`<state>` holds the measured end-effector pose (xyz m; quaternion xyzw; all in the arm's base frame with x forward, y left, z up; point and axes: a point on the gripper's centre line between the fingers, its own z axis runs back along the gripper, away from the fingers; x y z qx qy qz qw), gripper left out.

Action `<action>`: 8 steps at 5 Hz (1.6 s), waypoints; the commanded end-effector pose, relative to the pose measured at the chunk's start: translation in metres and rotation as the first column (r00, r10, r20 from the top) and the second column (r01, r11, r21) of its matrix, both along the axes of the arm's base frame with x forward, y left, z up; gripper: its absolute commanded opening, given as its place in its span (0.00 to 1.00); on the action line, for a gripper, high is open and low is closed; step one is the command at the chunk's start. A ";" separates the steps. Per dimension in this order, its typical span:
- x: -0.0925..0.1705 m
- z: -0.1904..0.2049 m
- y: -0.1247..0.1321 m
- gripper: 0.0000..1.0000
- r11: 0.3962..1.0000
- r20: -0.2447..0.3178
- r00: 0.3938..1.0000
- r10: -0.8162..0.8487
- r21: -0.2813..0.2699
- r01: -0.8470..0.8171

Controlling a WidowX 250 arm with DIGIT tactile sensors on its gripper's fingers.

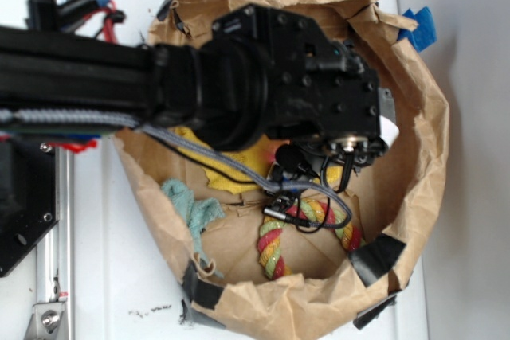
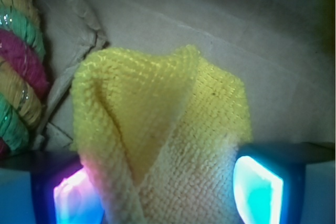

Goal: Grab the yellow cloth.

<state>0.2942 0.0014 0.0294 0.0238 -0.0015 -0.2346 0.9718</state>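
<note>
The yellow cloth fills the middle of the wrist view as a folded, peaked bunch of woven fabric. My gripper is shut on it: its lower part is pressed between the glowing left pad and right pad. In the exterior view the yellow cloth shows under my black arm, inside the brown paper bag. The gripper is mostly hidden there beneath the wrist housing.
A red-yellow-green rope ring lies on the bag's floor, and it is at the left edge of the wrist view as the rope ring. A teal cloth lies by the bag's left wall. The bag's crumpled walls surround the gripper.
</note>
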 end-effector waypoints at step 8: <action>-0.032 0.101 -0.008 0.00 0.937 0.031 0.940 0.340 -0.097 -0.336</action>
